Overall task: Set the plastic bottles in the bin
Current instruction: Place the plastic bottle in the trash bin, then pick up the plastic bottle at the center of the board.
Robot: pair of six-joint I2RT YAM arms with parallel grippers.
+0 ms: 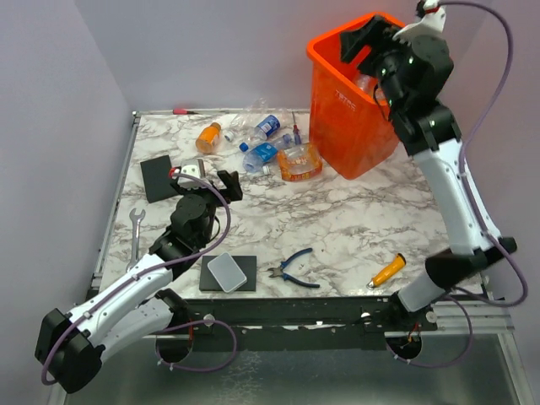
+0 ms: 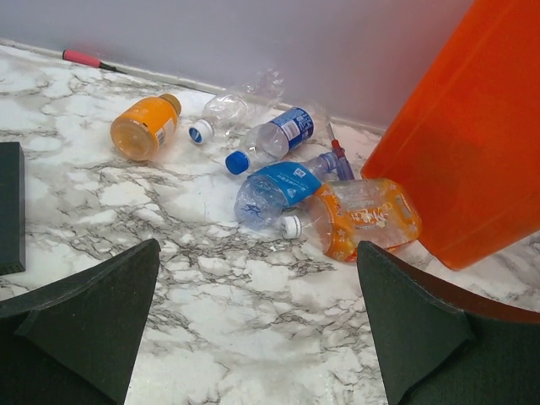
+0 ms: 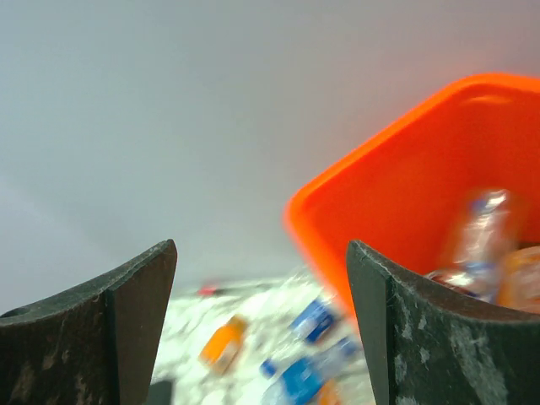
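Note:
The orange bin (image 1: 350, 110) stands at the back right of the table. My right gripper (image 1: 364, 42) hangs open over its mouth with nothing between its fingers (image 3: 261, 329). Inside the bin (image 3: 405, 186) lies a clear bottle (image 3: 477, 236). Several plastic bottles lie left of the bin: an orange one (image 2: 145, 126), a clear crushed one (image 2: 221, 114), two with blue labels (image 2: 278, 135) (image 2: 274, 190), and a crushed orange one (image 2: 363, 215) beside the bin wall (image 2: 472, 143). My left gripper (image 1: 205, 179) is open and empty (image 2: 257, 321), well above the marble, short of the bottles.
Blue-handled pliers (image 1: 295, 268) and an orange-handled screwdriver (image 1: 386, 272) lie near the front edge. A wrench (image 1: 136, 232) lies at the left. A black pad (image 1: 157, 177) sits behind my left arm, and another carries a clear box (image 1: 228, 272). A red-handled screwdriver (image 1: 186, 110) lies along the back edge.

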